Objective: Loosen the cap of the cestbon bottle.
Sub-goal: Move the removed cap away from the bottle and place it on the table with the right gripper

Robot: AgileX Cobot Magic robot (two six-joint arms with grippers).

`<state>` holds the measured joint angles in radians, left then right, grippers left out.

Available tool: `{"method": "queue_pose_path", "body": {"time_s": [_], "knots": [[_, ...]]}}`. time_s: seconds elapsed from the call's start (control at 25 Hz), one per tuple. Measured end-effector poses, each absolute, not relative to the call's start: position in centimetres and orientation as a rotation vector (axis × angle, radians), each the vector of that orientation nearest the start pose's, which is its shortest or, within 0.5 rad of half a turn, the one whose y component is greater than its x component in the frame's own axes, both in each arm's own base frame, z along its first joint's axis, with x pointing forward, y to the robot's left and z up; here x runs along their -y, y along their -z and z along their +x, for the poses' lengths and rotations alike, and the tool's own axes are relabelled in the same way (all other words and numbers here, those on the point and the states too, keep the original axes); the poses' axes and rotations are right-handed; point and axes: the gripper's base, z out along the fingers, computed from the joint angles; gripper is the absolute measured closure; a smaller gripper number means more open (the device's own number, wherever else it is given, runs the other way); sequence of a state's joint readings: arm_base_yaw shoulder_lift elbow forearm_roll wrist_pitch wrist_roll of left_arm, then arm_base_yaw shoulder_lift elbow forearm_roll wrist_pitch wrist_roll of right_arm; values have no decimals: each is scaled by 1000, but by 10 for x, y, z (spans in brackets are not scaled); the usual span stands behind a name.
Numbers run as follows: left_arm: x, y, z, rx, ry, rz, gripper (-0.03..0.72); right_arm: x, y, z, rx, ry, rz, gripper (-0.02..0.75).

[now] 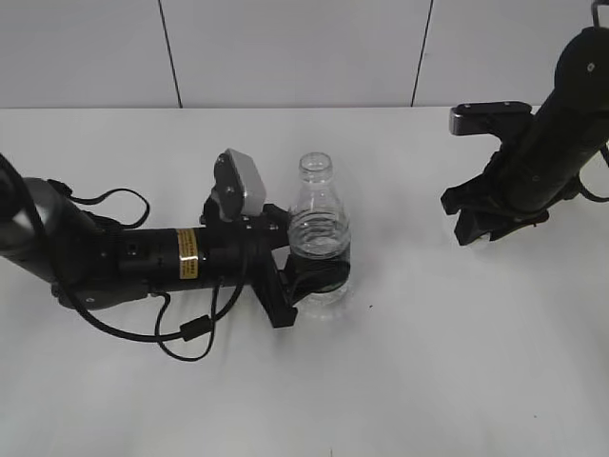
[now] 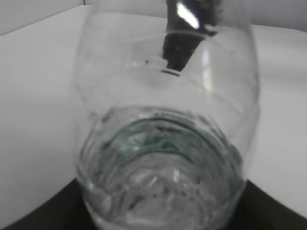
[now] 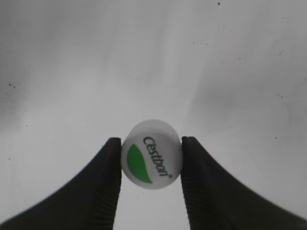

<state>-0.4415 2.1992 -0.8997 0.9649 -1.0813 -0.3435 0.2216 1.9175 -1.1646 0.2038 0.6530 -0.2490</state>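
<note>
Pinching the Cestbon cap (image 3: 152, 161) off the bottle (image 1: 319, 238) in my closed right gripper (image 3: 151, 165) on the right, I keep it level while my left gripper (image 1: 309, 276) clamps the body.

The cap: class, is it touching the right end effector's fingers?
Touching. The right wrist view shows the cap pinched between both fingers, with no gap either side.

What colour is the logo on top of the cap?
Green, on a white cap with dark "Cestbon" lettering beside it; the right wrist view shows it best.
</note>
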Motion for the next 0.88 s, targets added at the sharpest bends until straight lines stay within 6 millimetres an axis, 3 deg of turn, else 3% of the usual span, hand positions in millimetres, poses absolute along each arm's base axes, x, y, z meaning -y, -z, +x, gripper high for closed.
{"method": "queue_pose_path", "body": {"time_s": [0.36,0.68,0.88], "knots": [[253,-82,297,-1564,863,1235,276,-92,-129,357,-2885,-208,-496,444],[254,-81,300,-1586,831,1243,276,-94,-129,363,-2810,-213,-519,444],[254,-80,300,-1596,822,1246,276,-94,-118,364,-2832,-211,-523,444]]}}
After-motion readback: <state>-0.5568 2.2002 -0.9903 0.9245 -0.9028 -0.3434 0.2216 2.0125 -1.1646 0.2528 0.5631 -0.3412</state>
